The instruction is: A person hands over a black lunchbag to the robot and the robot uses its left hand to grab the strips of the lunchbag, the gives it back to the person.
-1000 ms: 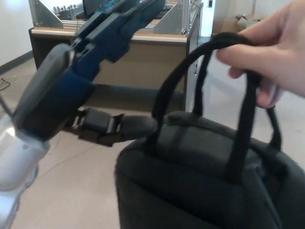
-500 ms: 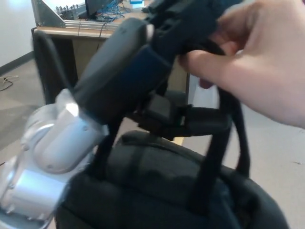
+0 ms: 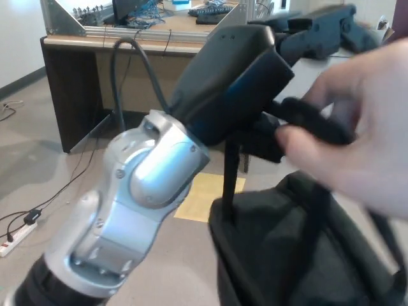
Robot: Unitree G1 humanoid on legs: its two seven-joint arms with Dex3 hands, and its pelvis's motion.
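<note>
Black fabric lunchbag (image 3: 299, 255) hangs at lower right, directly below the left robot hand (image 3: 299, 38), its black straps (image 3: 312, 121) rising toward that hand and gripped by a person's blurred hand (image 3: 357, 146); robot hand's finger state cannot be determined, right robot hand unseen.

From my remote seat I log: grey floor (image 3: 44, 159), wooden bench (image 3: 89, 48) with dark side panel, metal frame (image 3: 60, 19) and cables on top, white power strip (image 3: 16, 237) and yellow sheet (image 3: 204, 199) on floor, white wall (image 3: 19, 38) left.
</note>
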